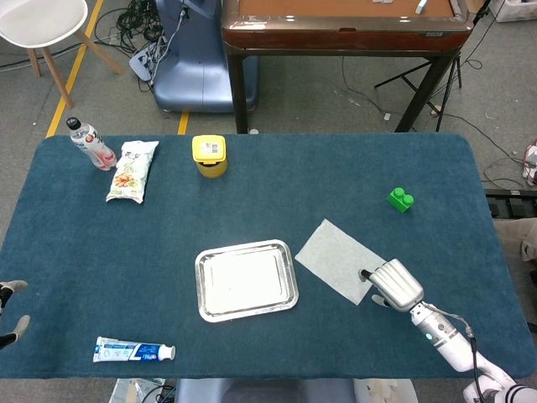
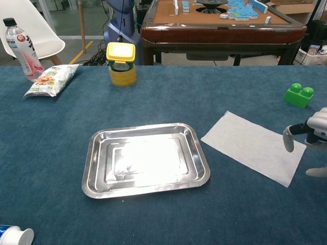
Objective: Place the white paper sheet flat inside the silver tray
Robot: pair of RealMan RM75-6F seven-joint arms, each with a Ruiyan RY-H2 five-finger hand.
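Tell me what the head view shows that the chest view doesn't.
Only the head view shows the left hand at the table's edge and the whole toothpaste tube. Only the chest view shows the game pieces on the wooden table behind. Both show the silver tray, the white paper sheet, the right hand at its corner, and the green block.
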